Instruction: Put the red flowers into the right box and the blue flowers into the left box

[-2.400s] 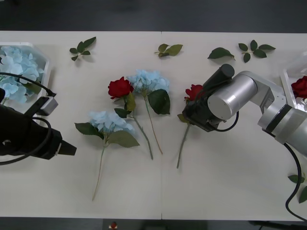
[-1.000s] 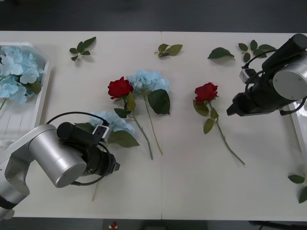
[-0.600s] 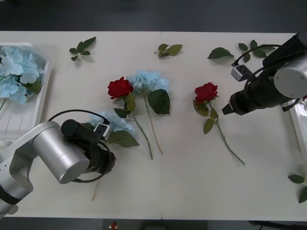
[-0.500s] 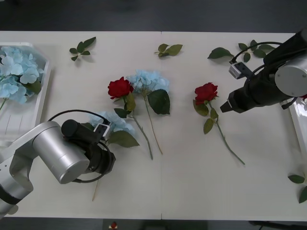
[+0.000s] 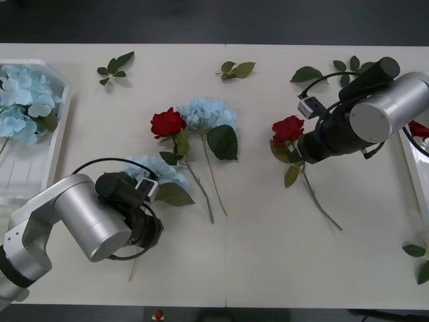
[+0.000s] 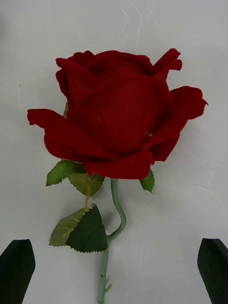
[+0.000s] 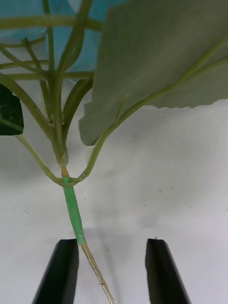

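Table (image 5: 268, 261) spreads pale and wide under both arms, a seam running down its middle. At nine to ten o'clock of the front view sits the left box (image 5: 30, 171), the translucent tray, with blue flowers (image 5: 23, 100) already heaped in its far end. At three o'clock a sliver of the right box (image 5: 410, 144) shows past the right arm, with a bit of red at its rim.

Near the centre lie two more blue hydrangeas: one (image 5: 206, 115) at about twelve o'clock of the middle, its stem trailing toward six, and one (image 5: 155, 171) lower down at eight o'clock, partly hidden by the left arm. A red rose (image 5: 167, 123) lies touching the upper hydrangea's left side. Another red rose (image 5: 288, 129) lies to the right of centre, its stem slanting toward five o'clock.

The right gripper (image 6: 114, 270) sits just beside that rose at its three o'clock, fingers spread wide and holding nothing, the stem between them in the wrist view. The left gripper (image 7: 111, 270) is low over the lower hydrangea's stem (image 7: 73, 216), fingers partly open, one black finger (image 7: 59, 273) touching or almost touching the stem, not clamped on it.

Loose leaf sprigs (image 5: 115, 67) dot the far edge.
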Robot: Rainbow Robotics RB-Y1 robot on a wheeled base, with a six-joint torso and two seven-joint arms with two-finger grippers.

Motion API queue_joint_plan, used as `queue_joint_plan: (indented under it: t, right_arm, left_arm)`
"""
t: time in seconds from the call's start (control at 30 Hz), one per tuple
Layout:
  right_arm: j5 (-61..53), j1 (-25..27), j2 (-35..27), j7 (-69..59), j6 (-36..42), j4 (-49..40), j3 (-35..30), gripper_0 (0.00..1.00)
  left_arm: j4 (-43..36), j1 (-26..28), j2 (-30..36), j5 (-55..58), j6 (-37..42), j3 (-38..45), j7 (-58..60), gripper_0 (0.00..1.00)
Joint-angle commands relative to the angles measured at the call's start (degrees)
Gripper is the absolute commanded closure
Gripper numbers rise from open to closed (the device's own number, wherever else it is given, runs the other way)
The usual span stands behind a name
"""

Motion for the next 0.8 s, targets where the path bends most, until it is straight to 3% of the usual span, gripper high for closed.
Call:
queue_joint_plan:
  t: [0.03, 0.07, 0.5, 0.8]
  right_arm:
    - [1.5, -1.8, 1.5, 1.8, -0.3, 1.1, -0.4, 0.00]
    - [1.9, -1.8, 2.1, 1.8, -0.3, 1.7, -0.4, 0.00]
    - [4.0, -1.8, 4.8, 2.2, -4.9, 6.2, 3.1, 0.00]
    - [4.7, -1.8, 5.9, 2.8, -6.0, 8.5, 3.6, 0.00]
  left_arm:
    - [0.2, -1.0, -0.1, -0.4, 0.4, 0.3, 1.5, 0.88]
    - [0.1, -1.0, -0.1, -0.4, 0.3, 0.3, 1.5, 1.00]
    - [-2.0, -1.2, 0.1, -2.1, 0.5, 1.2, 1.4, 1.00]
    - [-14.1, 1.3, 1.5, -1.2, 8.3, 10.8, 0.7, 1.00]
